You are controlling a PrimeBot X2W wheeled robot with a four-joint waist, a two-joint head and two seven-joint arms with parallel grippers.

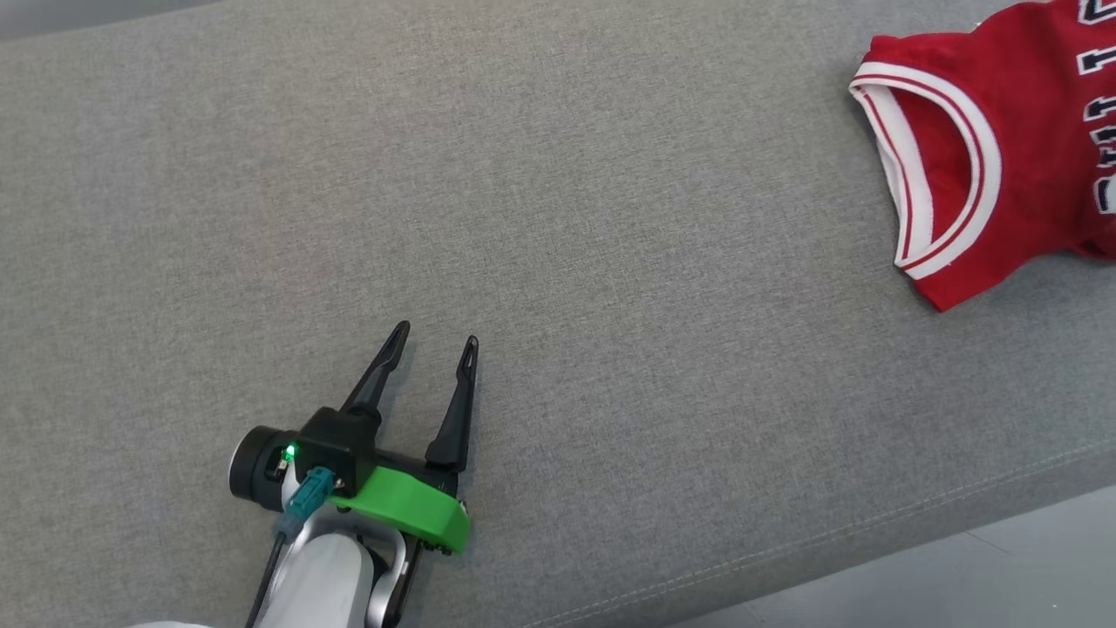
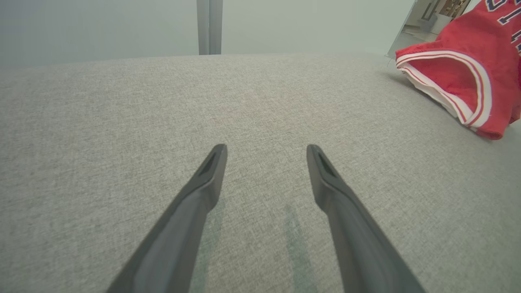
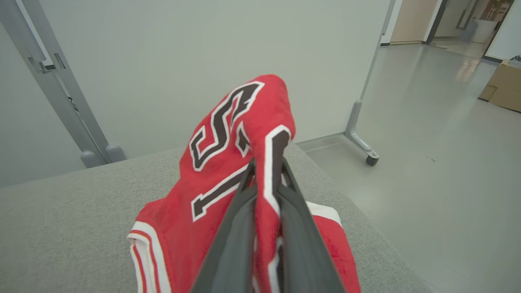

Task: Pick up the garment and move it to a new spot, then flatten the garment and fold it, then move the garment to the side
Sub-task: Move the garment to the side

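Grey upholstered surface (image 1: pixel 610 218), pale wall panel (image 3: pixel 203 49) behind: garment pick-up at the right end.
The red garment (image 3: pixel 228 134) lies bunched at the surface's right end, with one fold pinched between the nearly closed fingers of the right gripper (image 3: pixel 266 169). The left gripper (image 1: pixel 436 336) hovers fully spread over bare upholstery, well apart from the garment, holding nothing. Recommended: raise the pinched fold until the garment hangs free of the surface, then carry it toward the open middle. Dragging would likely bunch it further.

Garment (image 1: pixel 1029 131) lies on upholstered surface (image 1: pixel 558 218) (right end)
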